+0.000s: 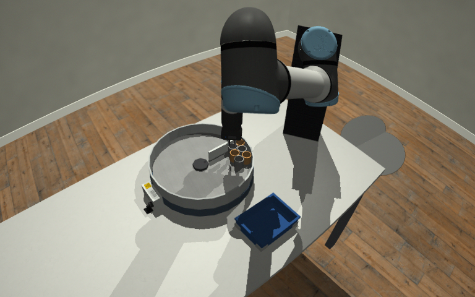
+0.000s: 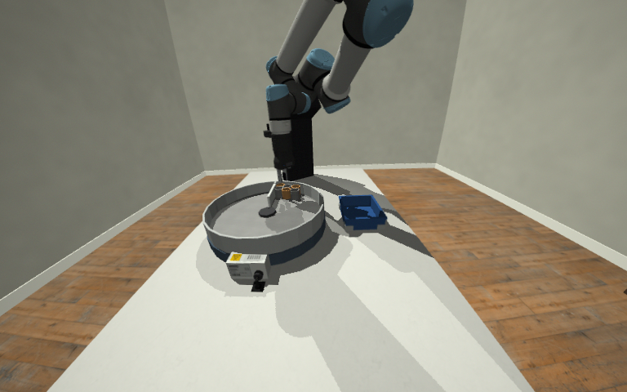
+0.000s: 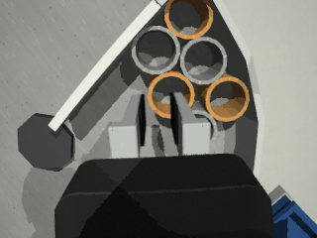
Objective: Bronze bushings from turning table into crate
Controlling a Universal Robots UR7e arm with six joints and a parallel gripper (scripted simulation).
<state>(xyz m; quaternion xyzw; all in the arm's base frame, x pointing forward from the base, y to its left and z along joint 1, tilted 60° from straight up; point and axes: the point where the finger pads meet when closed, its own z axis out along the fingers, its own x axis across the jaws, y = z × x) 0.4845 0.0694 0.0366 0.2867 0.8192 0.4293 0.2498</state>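
The turning table (image 1: pixel 175 150) (image 2: pixel 240 219) (image 3: pixel 30 50) holds several upright ring-shaped bushings packed between its white baffle and rim wall. Three are bronze: one far bushing (image 3: pixel 188 37), one middle bushing (image 3: pixel 151 94), one by the wall (image 3: pixel 227 119). Three are steel: a left one (image 3: pixel 134 51), a right one (image 3: pixel 224 59), and a near one (image 3: pixel 210 121) partly hidden by a finger. My gripper (image 1: pixel 231 142) (image 2: pixel 281 177) (image 3: pixel 158 109) points down above the cluster, part open with nothing between its fingers. The blue crate (image 1: pixel 250 232) (image 2: pixel 362 226) shows no bushing inside.
The white baffle (image 1: pixel 218 151) (image 2: pixel 271 193) (image 3: pixel 104 64) runs from the dark hub (image 1: pixel 200 164) (image 2: pixel 266 211) (image 3: pixel 46 142) towards the rim, beside the bushings. The raised rim wall stands between the bushings and the crate. A control box (image 1: pixel 150 191) (image 2: pixel 247 267) sits outside the rim.
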